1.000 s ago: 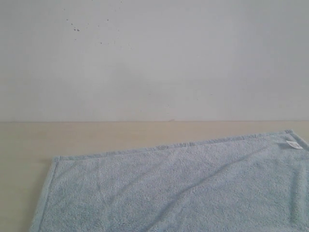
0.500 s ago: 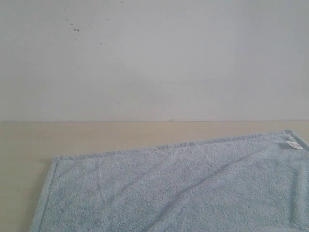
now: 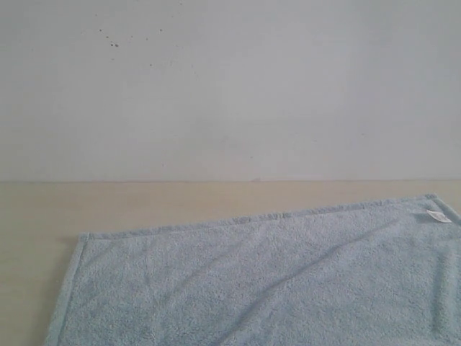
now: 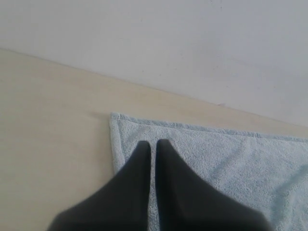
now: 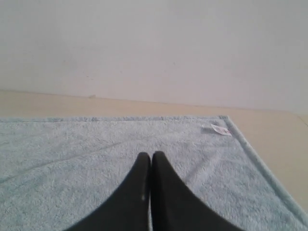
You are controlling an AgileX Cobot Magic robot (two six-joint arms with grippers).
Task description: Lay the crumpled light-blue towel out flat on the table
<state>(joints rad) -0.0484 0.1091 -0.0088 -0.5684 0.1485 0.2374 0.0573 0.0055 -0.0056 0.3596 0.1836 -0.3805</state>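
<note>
The light-blue towel lies spread flat on the beige table, its far hem running from lower left to upper right, with a small white tag near its far right corner. Neither gripper shows in the exterior view. In the left wrist view my left gripper is shut with nothing in it, held over the towel near its corner. The right wrist view has my right gripper shut and empty above the towel, with the tag beyond it.
A white wall rises straight behind the table's far edge. Bare table lies beside the towel's left hem, and a strip of table shows past its right hem.
</note>
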